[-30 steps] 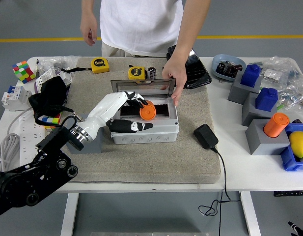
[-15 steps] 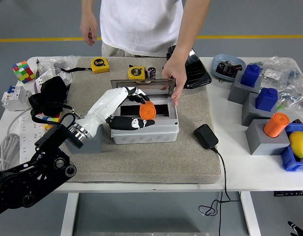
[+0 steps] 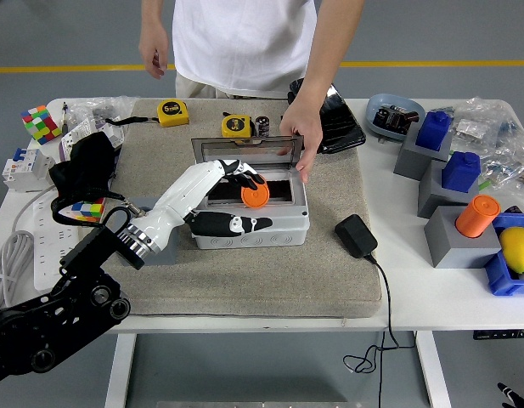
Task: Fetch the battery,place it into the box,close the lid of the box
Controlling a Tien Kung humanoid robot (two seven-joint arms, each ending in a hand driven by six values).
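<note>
A grey box (image 3: 253, 231) sits on the beige mat, its clear lid (image 3: 245, 146) standing upright at the back. A person's hand (image 3: 297, 136) holds the lid's right end. My left hand (image 3: 245, 201) reaches in from the lower left, over the box's opening. Its black fingers (image 3: 242, 174) are curled on the orange battery (image 3: 255, 195), which hangs in the opening. The thumb lies along the box's front wall. The box's inside is partly hidden by the hand.
Behind the box are two yellow tape measures (image 3: 172, 111) (image 3: 236, 126) and a small dark cylinder (image 3: 262, 126). A black adapter (image 3: 356, 235) with its cable lies to the right of the box. Grey and blue blocks (image 3: 453, 170) crowd the right side, a colour cube (image 3: 39, 123) the left.
My left forearm has drawn back towards the lower left and the battery has sunk slightly into the opening. The person's hand keeps the lid up.
</note>
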